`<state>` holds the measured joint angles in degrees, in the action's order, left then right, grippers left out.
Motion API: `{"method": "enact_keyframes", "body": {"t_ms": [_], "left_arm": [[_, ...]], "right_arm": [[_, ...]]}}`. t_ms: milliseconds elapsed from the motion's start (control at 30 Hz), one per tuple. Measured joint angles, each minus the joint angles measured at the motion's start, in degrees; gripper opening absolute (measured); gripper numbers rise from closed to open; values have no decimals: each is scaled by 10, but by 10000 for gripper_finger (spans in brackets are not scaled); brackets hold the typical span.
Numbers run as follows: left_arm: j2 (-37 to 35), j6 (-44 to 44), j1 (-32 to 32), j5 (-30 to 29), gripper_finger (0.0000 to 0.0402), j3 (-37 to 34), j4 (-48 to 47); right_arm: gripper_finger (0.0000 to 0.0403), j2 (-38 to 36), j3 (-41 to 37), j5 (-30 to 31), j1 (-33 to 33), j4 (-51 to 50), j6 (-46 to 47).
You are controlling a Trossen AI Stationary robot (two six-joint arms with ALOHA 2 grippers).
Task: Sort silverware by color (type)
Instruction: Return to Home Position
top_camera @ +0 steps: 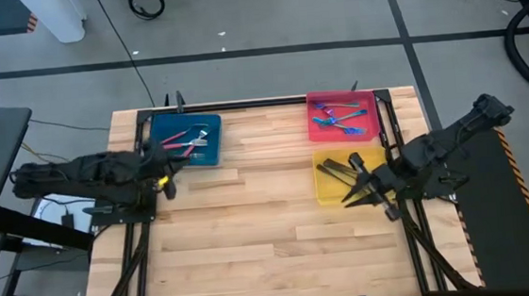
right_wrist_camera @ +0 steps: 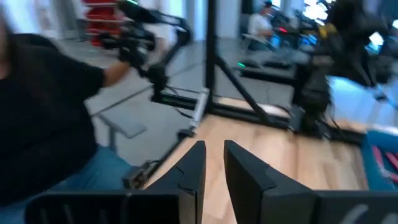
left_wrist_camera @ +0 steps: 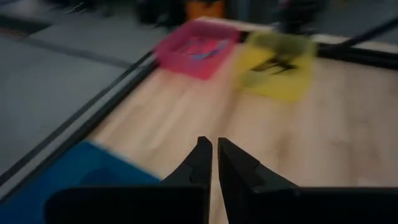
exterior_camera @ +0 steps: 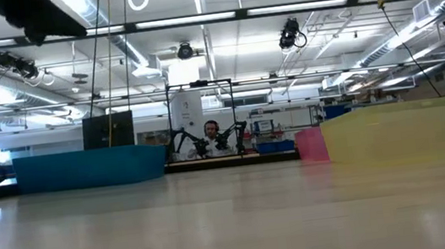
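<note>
Forks (top_camera: 188,140): light, stiff, probably slick; pinch mid-handle. Bins (top_camera: 210,157) at ten, one, two o'clock. Left gripper (left_wrist_camera: 213,142) and right gripper (right_wrist_camera: 214,145) closed, empty.

Beyond your wooden worktop (top_camera: 270,223) you see a grey floor (top_camera: 264,16) crossed by dark lines, and long ceiling lights (exterior_camera: 159,23) over the hall.

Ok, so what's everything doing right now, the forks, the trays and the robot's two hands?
Red forks, lying in the blue tray.
Blue forks, lying in the pink tray.
Dark forks, lying in the yellow tray.
Left hand, empty, fingers nearly together, near the blue tray.
Right hand, empty, fingers nearly together, at the yellow tray's edge.
</note>
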<state>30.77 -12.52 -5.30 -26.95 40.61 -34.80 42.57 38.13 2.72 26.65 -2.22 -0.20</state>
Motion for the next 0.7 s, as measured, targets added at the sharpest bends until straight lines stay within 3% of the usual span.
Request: {"method": "enact_keyframes", "body": {"t_ms": [167, 300, 700], "left_arm": [[-61, 41, -24, 85, 27, -116, 119], [-86, 60, -37, 107, 27, -176, 157], [-99, 80, -85, 109, 27, -300, 258]], "right_arm": [[65, -22, -1, -61, 3, -22, -44], [65, -26, -36, -67, 2, -13, -55], [65, -30, -243, -53, 2, 245, -55]]}}
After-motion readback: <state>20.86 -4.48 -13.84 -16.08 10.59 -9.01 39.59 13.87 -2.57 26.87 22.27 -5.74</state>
